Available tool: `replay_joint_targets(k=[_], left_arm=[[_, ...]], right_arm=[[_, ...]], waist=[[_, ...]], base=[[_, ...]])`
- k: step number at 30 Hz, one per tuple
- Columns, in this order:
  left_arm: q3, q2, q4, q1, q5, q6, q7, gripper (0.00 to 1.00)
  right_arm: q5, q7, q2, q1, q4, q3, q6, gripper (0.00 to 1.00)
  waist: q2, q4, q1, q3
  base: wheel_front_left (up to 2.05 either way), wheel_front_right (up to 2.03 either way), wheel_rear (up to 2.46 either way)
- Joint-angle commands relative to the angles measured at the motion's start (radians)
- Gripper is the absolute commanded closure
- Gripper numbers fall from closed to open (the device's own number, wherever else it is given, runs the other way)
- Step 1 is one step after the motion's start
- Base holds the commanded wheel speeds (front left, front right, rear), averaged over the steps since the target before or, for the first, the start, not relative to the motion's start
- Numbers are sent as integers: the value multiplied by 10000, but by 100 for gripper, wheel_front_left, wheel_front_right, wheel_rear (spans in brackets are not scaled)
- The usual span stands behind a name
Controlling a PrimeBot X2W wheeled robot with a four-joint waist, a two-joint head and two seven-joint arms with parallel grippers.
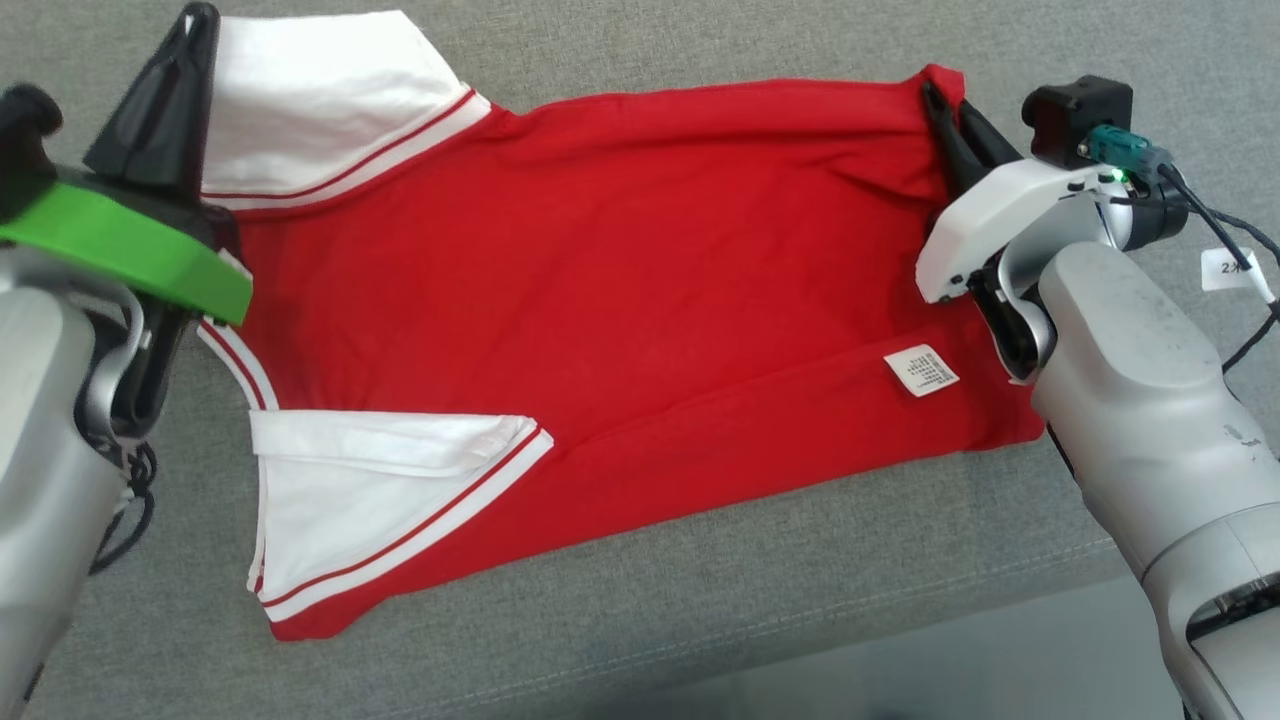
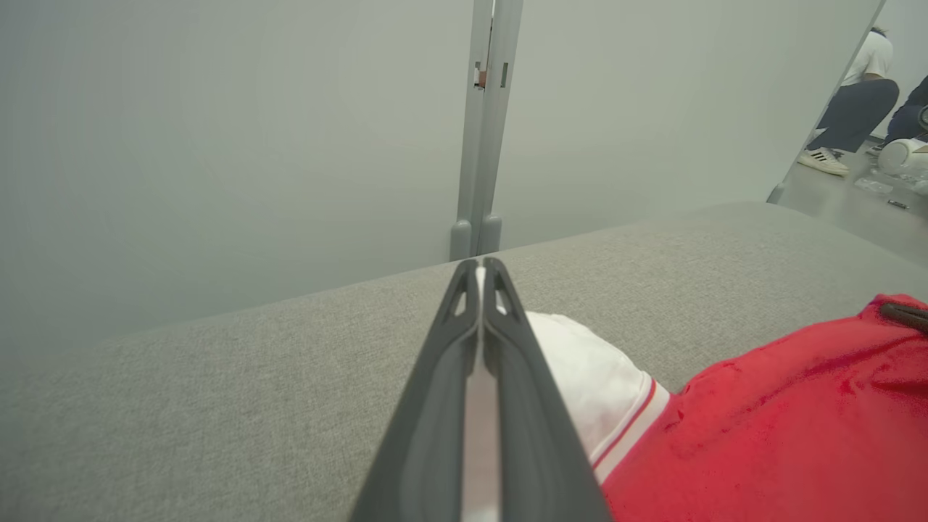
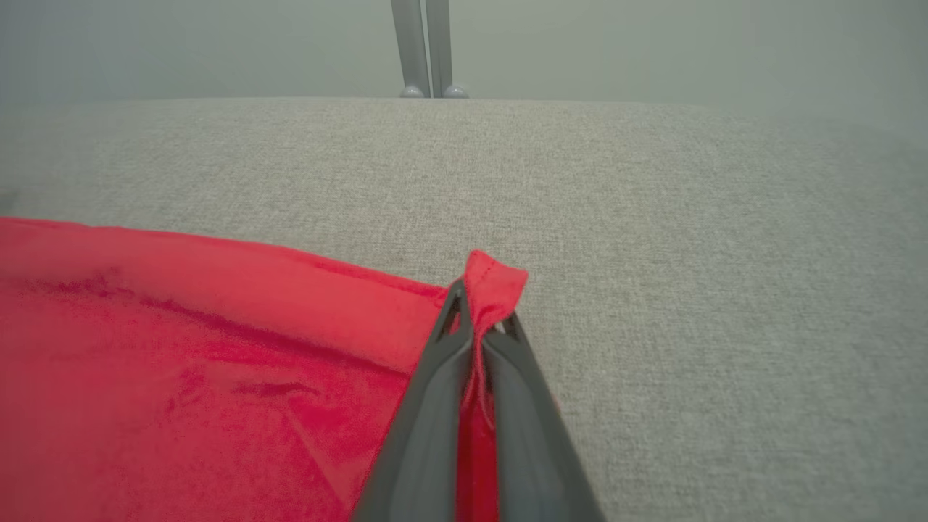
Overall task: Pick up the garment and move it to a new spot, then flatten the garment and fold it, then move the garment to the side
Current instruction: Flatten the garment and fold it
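A red garment (image 1: 600,300) with white, red-striped sleeves lies spread on the grey cushion (image 1: 700,620), folded lengthwise, a white care label (image 1: 921,370) near its hem. My left gripper (image 1: 195,25) is shut on the far white sleeve (image 1: 320,95) at the upper left; in the left wrist view white cloth (image 2: 480,406) runs between the closed fingers (image 2: 435,406). At the far right corner of the hem my right gripper (image 1: 940,100) is shut on a pinch of red fabric (image 3: 493,286), which sticks up past the fingertips (image 3: 453,319) in the right wrist view.
The grey cushion's front edge (image 1: 900,610) runs along the bottom right, with floor beyond it. A pale partition wall with a grey post (image 2: 482,145) stands behind the cushion. At the far right of the left wrist view a person (image 2: 859,101) crouches on the floor.
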Motion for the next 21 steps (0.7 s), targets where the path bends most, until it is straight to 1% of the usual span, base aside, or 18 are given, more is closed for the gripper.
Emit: replay_joint_targets(k=[1, 3, 4, 6, 8, 13, 17, 19, 21], left_arm=[[256, 62, -495, 663, 175, 147, -32, 100], [597, -5, -1192, 1335, 310, 241, -34, 100], [855, -110, -1769, 2055, 425, 295, -33, 100], [1091, -130, -2271, 2688, 650, 375, -35, 100], [1393, -268, -2737, 3255, 805, 435, -36, 100], [1729, -667, -3612, 4529, 1115, 212, -35, 100], [2131, -1097, -3941, 5262, 1334, 129, -35, 100], [2286, -1187, -3996, 5411, 1427, 111, -35, 100], [2584, -1462, -4235, 5711, 1508, 59, -35, 100]], right_arm=[[133, -30, -160, 322, -155, 56, -17, 100], [278, -30, -332, 579, -291, 109, -17, 100], [390, -30, -469, 814, -355, 219, -17, 100], [555, -30, -580, 959, -454, 307, -17, 100], [747, -30, -719, 1108, -657, 293, -17, 100], [1106, -32, -1094, 1594, -1343, 142, -17, 100], [1315, -31, -1343, 2240, -2237, 53, -15, 100], [1341, -29, -1424, 2396, -2404, 73, -15, 100], [1408, -31, -1546, 2593, -2786, 52, -15, 100]], waist=[[0, 208, 1, -308], [0, 278, 1, -466], [0, 346, 1, -617], [0, 400, 1, -752], [0, 473, 1, -875], [0, 696, 1, -1145], [0, 827, 1, -1317], [0, 842, 1, -1352], [0, 868, 1, -1403]], base=[[0, 0, 0], [0, 0, 0], [0, 0, 0], [0, 0, 0], [0, 0, 0], [0, 0, 0], [0, 0, 0], [0, 0, 0], [0, 0, 0]])
